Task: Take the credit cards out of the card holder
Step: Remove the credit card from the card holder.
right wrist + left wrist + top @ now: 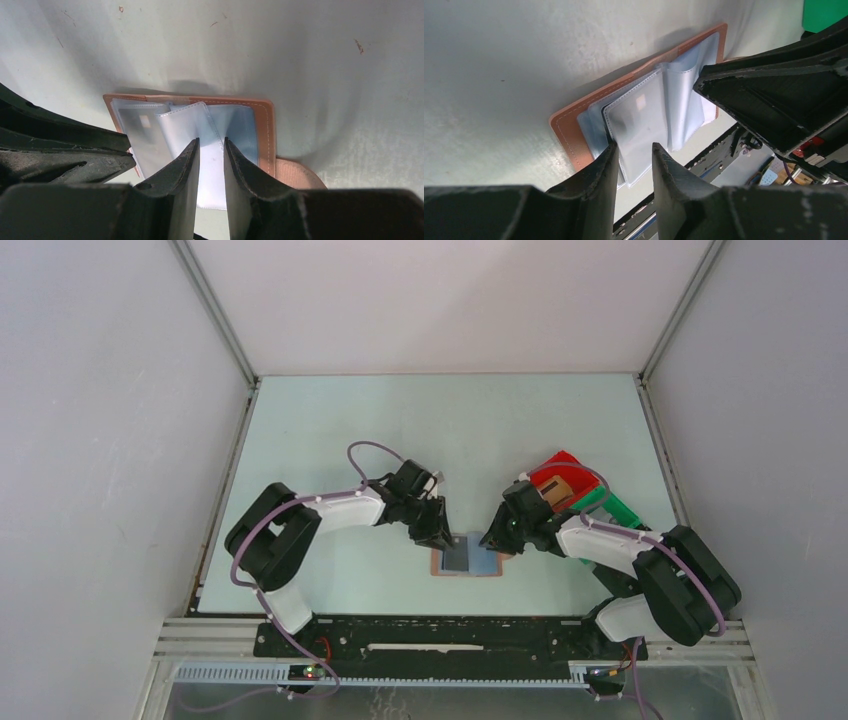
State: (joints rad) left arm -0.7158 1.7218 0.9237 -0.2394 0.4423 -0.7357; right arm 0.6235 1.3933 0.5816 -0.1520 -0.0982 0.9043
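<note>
The card holder (467,560) lies open near me, clear sleeves (639,120) fanned up. My left claw (635,147) and right claw (211,142) stand narrowly parted over them. The red bin (560,458) at right holds something tan.

Holder (569,131) is showing tan-brown w/ pale stitching; sleeves (636,120) are looking blue-grey. Table (400,420) is reading pale mint. Far right, bin (560,464) is showing red, bin nxt to it (622,508) green.

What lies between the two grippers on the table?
The open card holder, with the left gripper at one side and the right gripper at the other. The top external view shows it.
</note>
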